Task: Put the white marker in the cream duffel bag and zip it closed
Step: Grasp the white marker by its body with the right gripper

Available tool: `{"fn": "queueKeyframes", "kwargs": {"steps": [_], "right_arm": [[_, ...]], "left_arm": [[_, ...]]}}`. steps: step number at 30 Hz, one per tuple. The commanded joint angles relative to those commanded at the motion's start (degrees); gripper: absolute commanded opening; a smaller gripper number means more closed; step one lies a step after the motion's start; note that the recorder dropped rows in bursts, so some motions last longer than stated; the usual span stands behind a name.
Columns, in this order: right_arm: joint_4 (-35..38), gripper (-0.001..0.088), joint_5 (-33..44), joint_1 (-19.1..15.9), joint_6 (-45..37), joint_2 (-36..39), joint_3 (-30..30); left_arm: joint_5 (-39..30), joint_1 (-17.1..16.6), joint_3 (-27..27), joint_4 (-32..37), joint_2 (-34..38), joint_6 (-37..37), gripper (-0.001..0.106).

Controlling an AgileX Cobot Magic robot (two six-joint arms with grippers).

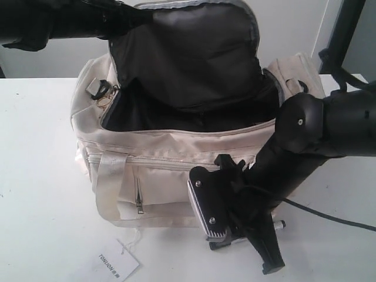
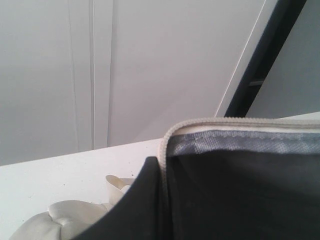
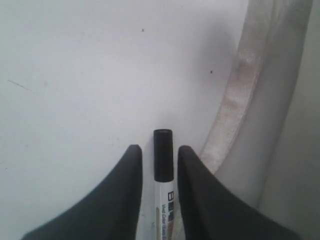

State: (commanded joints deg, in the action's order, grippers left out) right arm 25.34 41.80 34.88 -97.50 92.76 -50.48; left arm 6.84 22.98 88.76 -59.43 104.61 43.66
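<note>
**Exterior view:** The cream duffel bag (image 1: 176,154) stands open on the table (image 1: 41,176). Its flap is raised at the left gripper (image 1: 132,13), whose grip cannot be told. The right gripper (image 1: 247,251) is lowered in front of the bag.

**Left wrist view:** Only the flap's zipper edge (image 2: 240,121) and the dark lining show.

**Right wrist view:** The white marker (image 3: 163,165) lies on the table between parted, unclamped fingers (image 3: 122,200). Its long axis is parallel to them, black cap pointing outward.

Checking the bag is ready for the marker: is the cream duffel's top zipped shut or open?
Open. The cream duffel bag has its top flap raised, showing the dark lining inside.
</note>
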Motion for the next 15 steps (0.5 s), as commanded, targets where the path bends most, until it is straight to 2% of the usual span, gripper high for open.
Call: {"fn": "queueKeyframes", "kwargs": {"steps": [4, 15], "right_arm": [[-3.88, 0.0244, 0.14, 1.22, 0.00, 0.85, 0.00], [-14.63, 0.0244, -5.29, 1.37, 0.00, 6.04, 0.00]], "left_arm": [[0.00, 0.00, 0.00, 0.00, 0.00, 0.00, 0.000], [0.00, 0.00, 0.00, 0.00, 0.00, 0.00, 0.000]]}}
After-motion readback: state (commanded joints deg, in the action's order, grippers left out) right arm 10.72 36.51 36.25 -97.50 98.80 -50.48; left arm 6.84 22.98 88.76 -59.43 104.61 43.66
